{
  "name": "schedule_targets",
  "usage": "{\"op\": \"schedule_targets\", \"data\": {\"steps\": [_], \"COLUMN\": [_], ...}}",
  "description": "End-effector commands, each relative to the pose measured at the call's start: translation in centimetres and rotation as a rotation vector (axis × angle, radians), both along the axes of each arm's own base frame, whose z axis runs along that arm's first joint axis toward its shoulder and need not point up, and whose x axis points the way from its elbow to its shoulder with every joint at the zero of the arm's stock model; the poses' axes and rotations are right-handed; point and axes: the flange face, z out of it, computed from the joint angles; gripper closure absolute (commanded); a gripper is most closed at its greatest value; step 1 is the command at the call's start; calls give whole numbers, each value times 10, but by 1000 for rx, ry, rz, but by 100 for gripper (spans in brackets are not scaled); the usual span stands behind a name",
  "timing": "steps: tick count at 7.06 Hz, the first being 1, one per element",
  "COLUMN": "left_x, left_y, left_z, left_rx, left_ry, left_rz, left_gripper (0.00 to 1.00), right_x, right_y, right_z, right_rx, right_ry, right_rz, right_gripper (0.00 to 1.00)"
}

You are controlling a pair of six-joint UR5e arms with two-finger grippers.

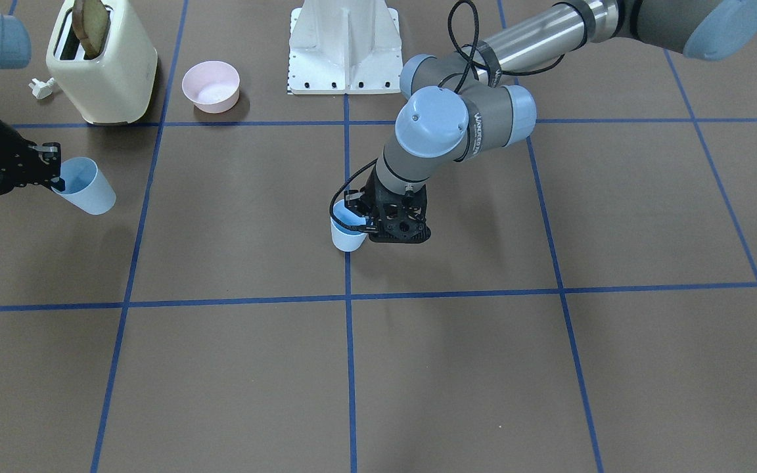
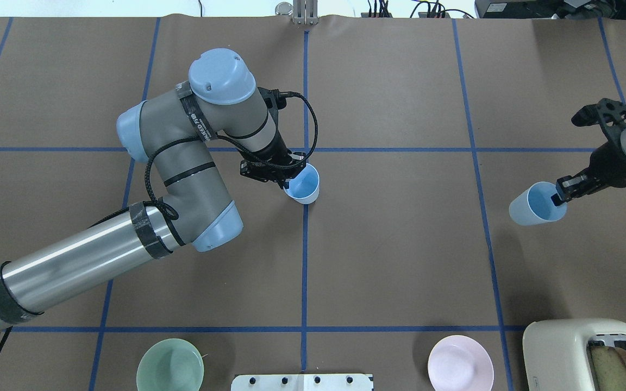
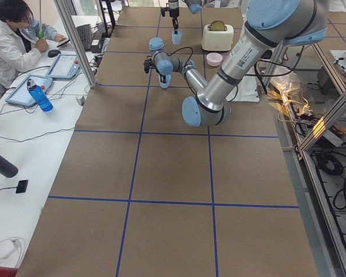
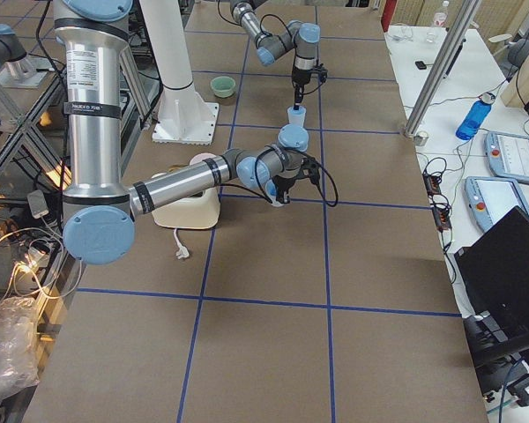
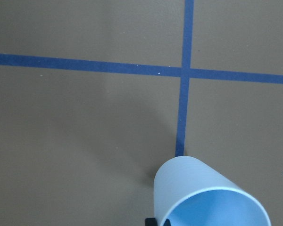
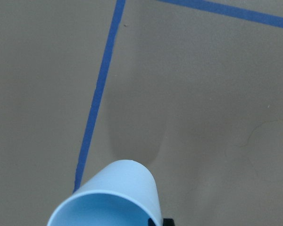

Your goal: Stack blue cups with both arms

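**Bringing two gripped cups together**

Clamped by its rim in the left tool (image 2: 289,182), one finger inside and one outside: a small light-blue tapered plastic cup (image 2: 304,187), upright near the middle of the brown paper-covered surface (image 2: 400,260), over a blue tape line (image 2: 305,244). Pinched the same way in the right tool (image 2: 558,196): a second light-blue cup (image 2: 533,207), raised and tilted, well apart from the first, toward the right end.

Best to hold the middle cup steady and upright as the receiver. Carry the tilted one across at height, level it base-down, centre it over the open mouth, then lower it straight. Watch the finger inside the receiving rim: probably in the way of full nesting, so some regrip or release looks needed.

The middle cup stands on the surface. In both wrist views, only a dark sliver of fingertip at the bottom edge. Right arm cut off at the frame edge overhead. Side views too small to judge either grip.
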Motion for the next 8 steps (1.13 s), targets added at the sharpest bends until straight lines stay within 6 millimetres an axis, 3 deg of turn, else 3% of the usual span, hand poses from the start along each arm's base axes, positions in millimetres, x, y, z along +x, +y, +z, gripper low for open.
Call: {"op": "schedule_targets", "data": {"steps": [1, 2, 4, 5, 6, 7, 8], "left_x": [4, 2, -4, -21, -44, -79, -113], "left_y": [1, 1, -1, -11, -22, -36, -42], "left_z": [-3, -5, -8, -14, -6, 10, 43], "left_rx": [12, 18, 42, 43, 31, 58, 82], "left_ry": [8, 13, 41, 53, 61, 78, 53], "left_rz": [6, 6, 0, -14, -23, 13, 16], "left_gripper": [81, 41, 12, 8, 6, 4, 3], "right_x": [-6, -8, -15, -26, -37, -55, -76], "right_y": [-28, -35, -47, -56, -59, -57, -53], "right_z": [-68, -81, -113, -145, -168, -183, -200], "right_rx": [-32, -33, -33, -44, -52, -53, -73], "right_ry": [15, 15, 13, 19, 22, 14, 10], "right_rz": [19, 22, 25, 20, 10, 4, 11], "right_gripper": [90, 89, 89, 89, 89, 89, 89]}}
